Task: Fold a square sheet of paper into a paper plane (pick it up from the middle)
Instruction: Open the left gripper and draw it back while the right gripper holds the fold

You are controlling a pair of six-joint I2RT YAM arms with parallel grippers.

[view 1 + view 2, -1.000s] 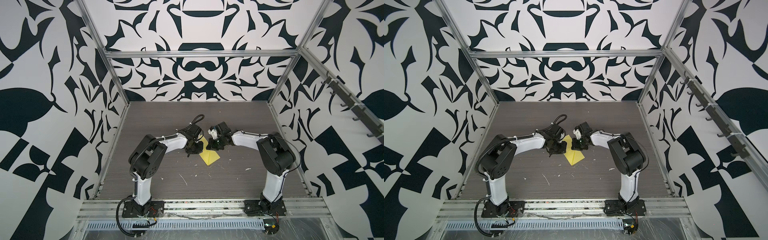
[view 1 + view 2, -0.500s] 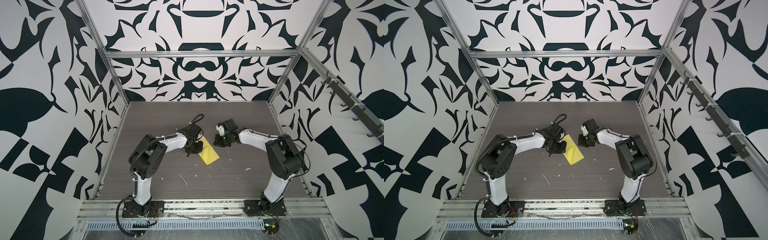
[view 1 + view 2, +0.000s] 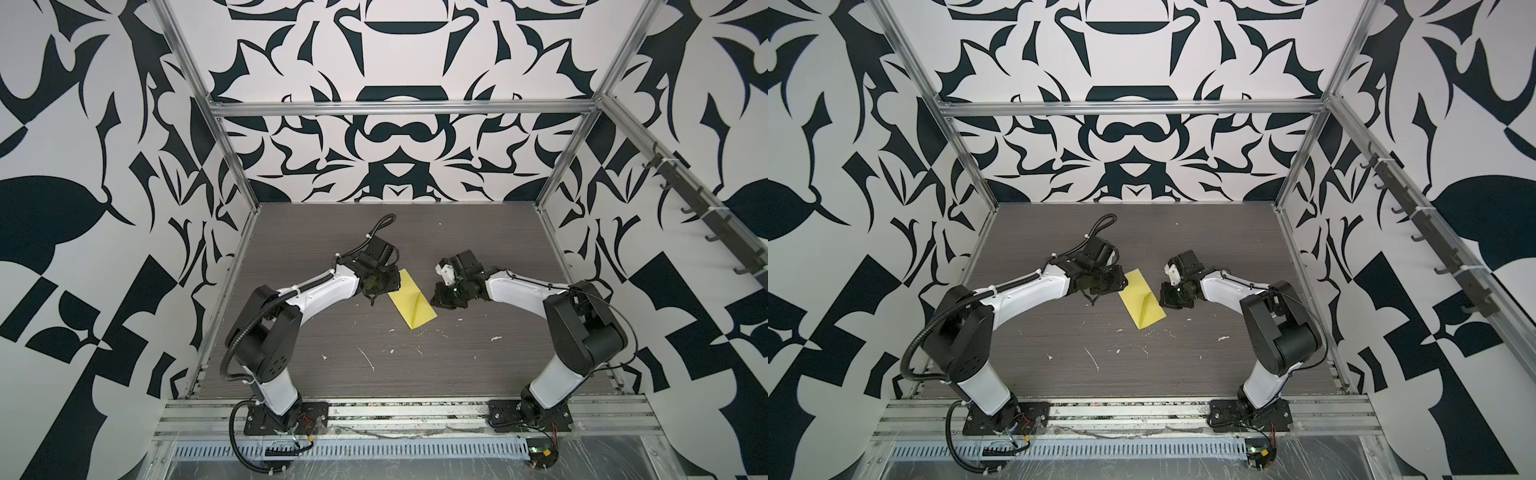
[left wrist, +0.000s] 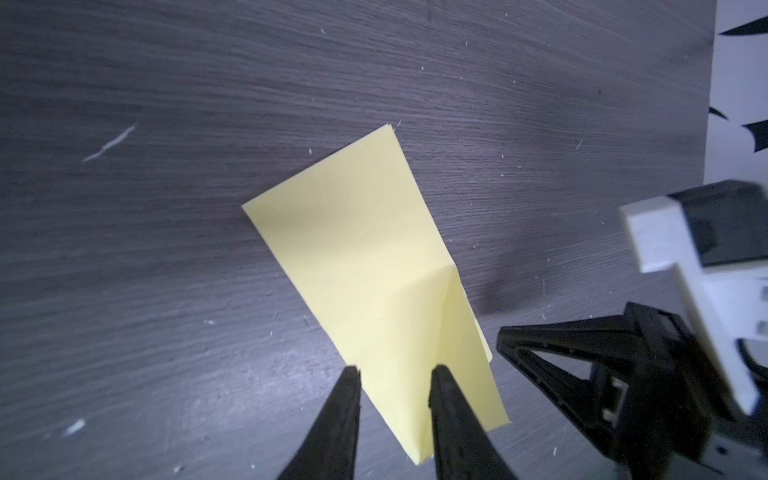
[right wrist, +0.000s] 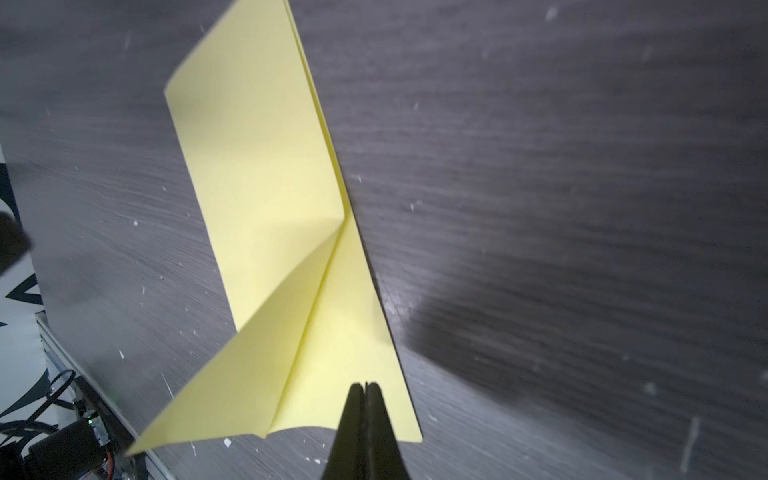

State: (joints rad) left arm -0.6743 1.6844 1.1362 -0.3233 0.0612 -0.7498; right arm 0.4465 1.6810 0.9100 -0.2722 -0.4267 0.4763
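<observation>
The left gripper (image 3: 385,287) stands at the left edge of the square sheet of paper (image 3: 412,300), by the end of the sheet farther from the arm bases in both top views. In the left wrist view its two black fingers (image 4: 347,399) are parted by a clear gap. One tip sits at the sheet's (image 4: 374,270) long edge and the other lies over the yellow surface, but the jaws hang open above the paper. They grip nothing, and the tips do not press on the sheet.

The sheet (image 3: 1142,300) lies on the dark wood-grain table (image 3: 478,249) between the two grippers. It is folded into a long, narrow shape lying at a slant. A diagonal crease starts from one long edge, and in the right wrist view the flap beside that crease stands a little off the layer below (image 5: 266,187). Small white flecks (image 3: 368,359) dot the table on the side of the sheet nearer the arm bases.

The right gripper (image 3: 439,297) is just beside the sheet's right edge. Its fingers are pressed together with no gap and nothing between them, and their joined tip (image 5: 365,388) points over the sheet's nearer end. From the left wrist view this gripper (image 4: 505,337) sits close to the paper's edge but apart from it.
</observation>
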